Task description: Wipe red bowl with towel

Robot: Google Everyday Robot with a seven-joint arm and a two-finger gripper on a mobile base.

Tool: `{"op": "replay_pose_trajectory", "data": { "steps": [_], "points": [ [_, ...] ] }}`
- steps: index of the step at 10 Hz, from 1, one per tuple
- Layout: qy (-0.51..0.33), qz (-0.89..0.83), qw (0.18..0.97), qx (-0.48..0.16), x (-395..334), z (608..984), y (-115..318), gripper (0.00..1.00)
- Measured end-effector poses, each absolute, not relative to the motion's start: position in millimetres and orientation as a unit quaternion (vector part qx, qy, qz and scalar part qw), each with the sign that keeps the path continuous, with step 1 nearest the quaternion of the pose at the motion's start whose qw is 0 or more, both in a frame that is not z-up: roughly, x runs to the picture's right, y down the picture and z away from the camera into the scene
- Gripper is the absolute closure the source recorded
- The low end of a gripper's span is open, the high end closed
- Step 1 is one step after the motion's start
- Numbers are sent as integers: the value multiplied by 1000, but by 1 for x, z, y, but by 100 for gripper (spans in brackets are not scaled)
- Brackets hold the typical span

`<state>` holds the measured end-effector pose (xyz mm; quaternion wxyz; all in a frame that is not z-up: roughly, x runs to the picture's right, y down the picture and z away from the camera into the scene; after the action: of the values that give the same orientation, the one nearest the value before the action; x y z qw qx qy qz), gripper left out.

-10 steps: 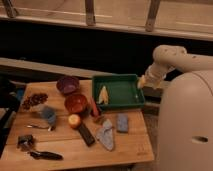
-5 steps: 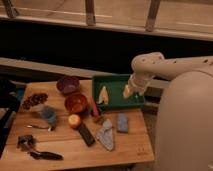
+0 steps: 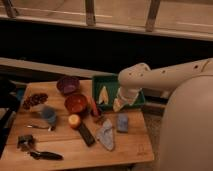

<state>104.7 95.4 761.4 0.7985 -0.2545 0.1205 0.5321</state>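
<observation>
The gripper (image 3: 117, 105) hung over the right half of the green tray (image 3: 106, 77) at the far right corner of the table (image 3: 65, 148), its fingers spread and holding nothing. It showed as a pale shape under the wrist, and the fingertips stood out from the tray floor behind them. The arm hid the tray's right end, but the table's right edge was in plain view. A pale yellowish thing (image 3: 103, 95) lay in the tray's left half; what it was could not be told. The red bowl (image 3: 76, 103) stood near the middle of the table, left of the gripper and apart from it, with the purple bowl (image 3: 67, 84) beyond it toward the far edge. The towel (image 3: 106, 134) lay crumpled toward the near edge, below the gripper and well clear of it, just beside a blue block (image 3: 122, 122). At the near left corner lay dark tools (image 3: 44, 155), too dim to name.
</observation>
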Motion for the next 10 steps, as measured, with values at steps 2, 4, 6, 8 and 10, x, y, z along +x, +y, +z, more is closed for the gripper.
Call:
{"op": "replay_pose_trajectory", "data": {
  "steps": [2, 4, 6, 8, 10],
  "points": [
    [121, 531, 799, -254, 106, 761, 97, 38],
    [119, 529, 801, -255, 105, 762, 96, 38],
    [113, 524, 798, -275, 97, 767, 104, 38],
    [97, 509, 799, -306, 69, 776, 125, 38],
    [88, 496, 799, -329, 48, 780, 142, 38]
  ]
}}
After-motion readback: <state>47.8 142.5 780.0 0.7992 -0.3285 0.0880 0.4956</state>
